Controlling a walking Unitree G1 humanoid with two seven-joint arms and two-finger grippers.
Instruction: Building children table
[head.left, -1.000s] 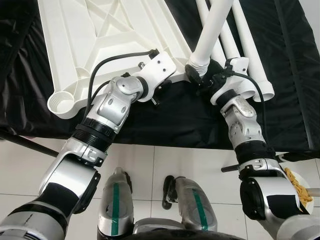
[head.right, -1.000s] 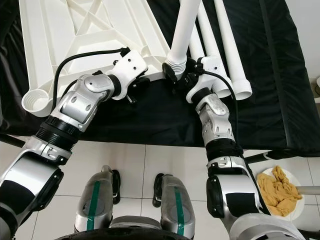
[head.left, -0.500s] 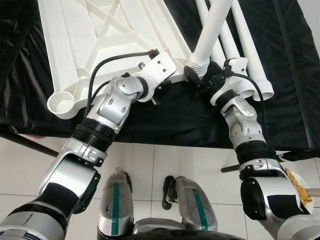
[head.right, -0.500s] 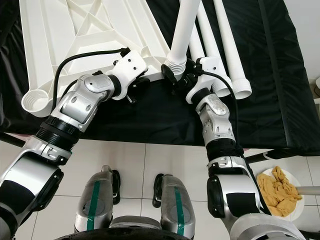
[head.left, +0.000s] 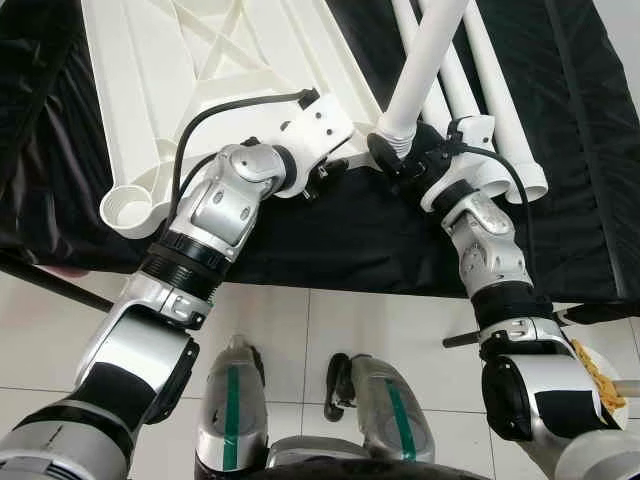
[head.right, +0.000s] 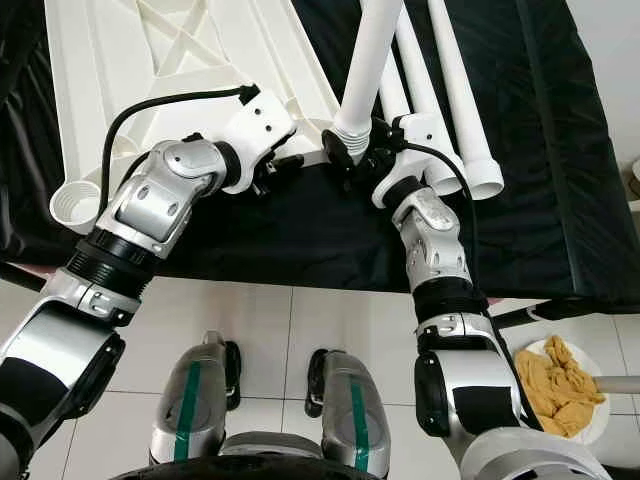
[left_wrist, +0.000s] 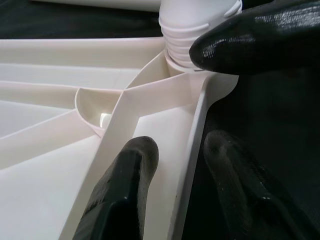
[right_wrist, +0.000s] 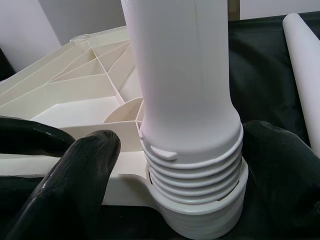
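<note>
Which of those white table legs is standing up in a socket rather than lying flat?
The leg between the right gripper's open fingers: its threaded end sits in the tabletop corner socket; the other legs lie on the black cloth.

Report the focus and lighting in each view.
Eye views: sharp, evenly lit, white tabletop bright on black cloth. Left wrist view: near black fingers soft, rim crisp. Right wrist view: leg threads sharp, slightly overexposed; fingers blurred.
</note>
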